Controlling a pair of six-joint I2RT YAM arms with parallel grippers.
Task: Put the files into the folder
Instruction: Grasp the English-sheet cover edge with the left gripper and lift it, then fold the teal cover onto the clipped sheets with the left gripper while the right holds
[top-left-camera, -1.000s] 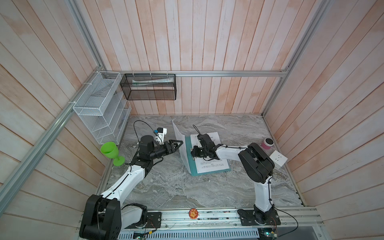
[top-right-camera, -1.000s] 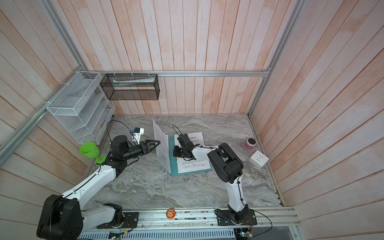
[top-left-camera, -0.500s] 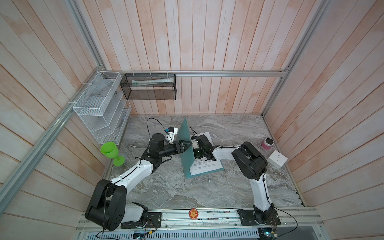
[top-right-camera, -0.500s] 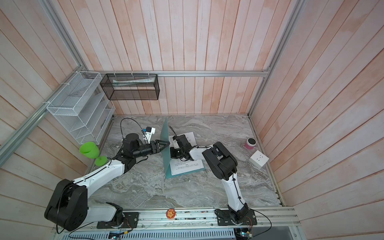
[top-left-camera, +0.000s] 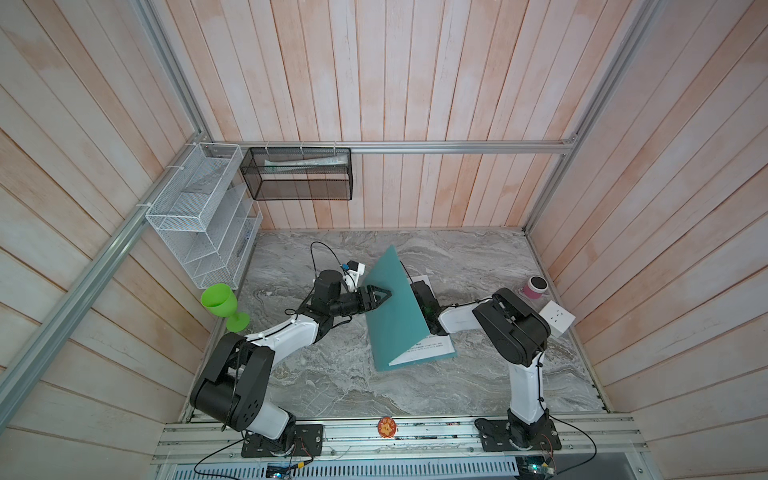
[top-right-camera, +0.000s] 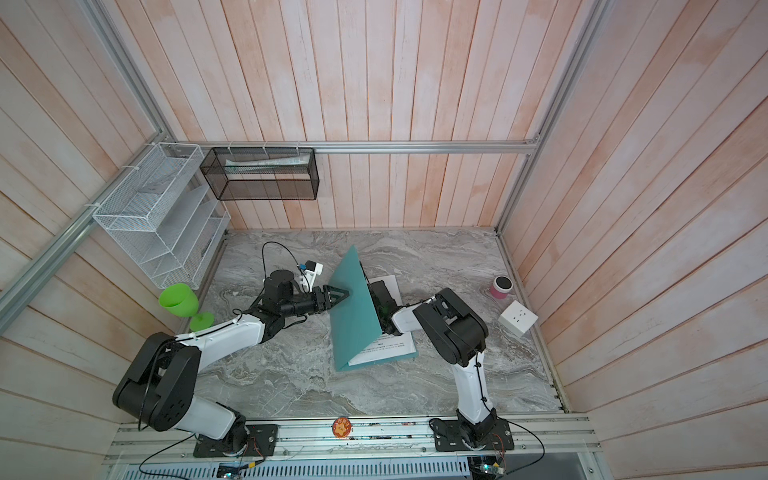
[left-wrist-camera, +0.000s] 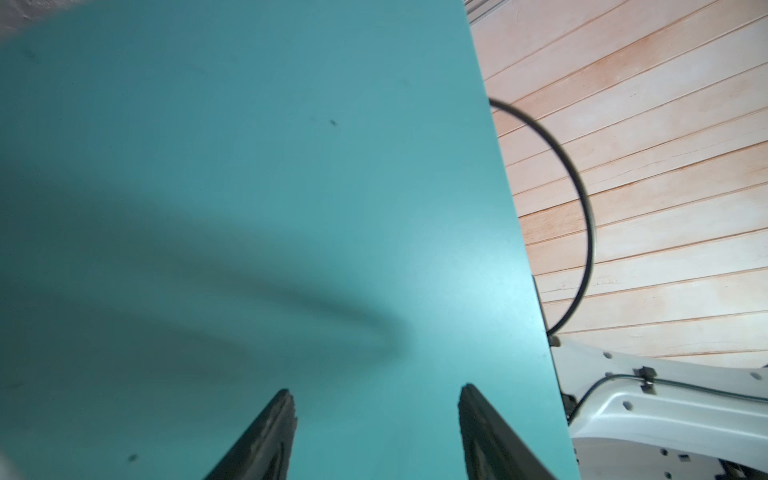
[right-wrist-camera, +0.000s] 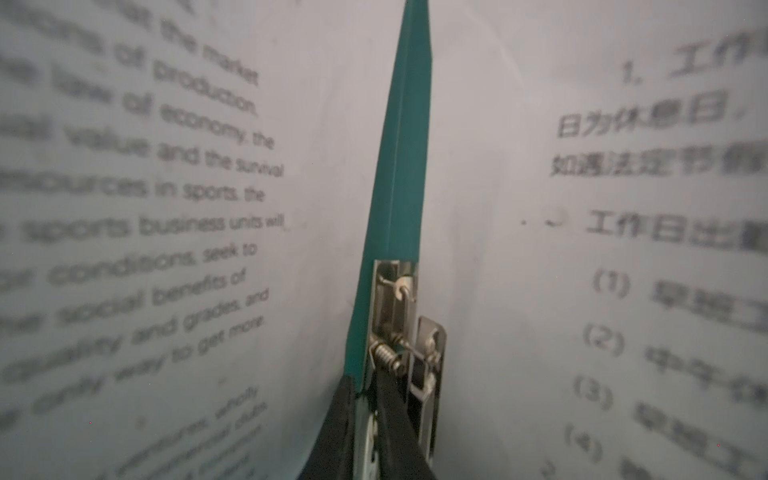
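The teal folder lies mid-table with its front cover swung up on edge, leaning to the right over the files, white printed sheets inside it. My left gripper is open, its tips against the cover's outer face. My right gripper is inside the folder at the spine, only its jaws hidden behind the cover in both top views. Its jaws pinch the base of the metal clip. Printed pages curve up on both sides.
A green goblet stands at the left table edge below a white wire rack. A black mesh basket hangs on the back wall. A pink cup and a white socket cube sit at the right edge.
My left arm has reached to the right and pushed the cover. The cover has swung from leaning left, with its white inside showing, to leaning right over the pages.
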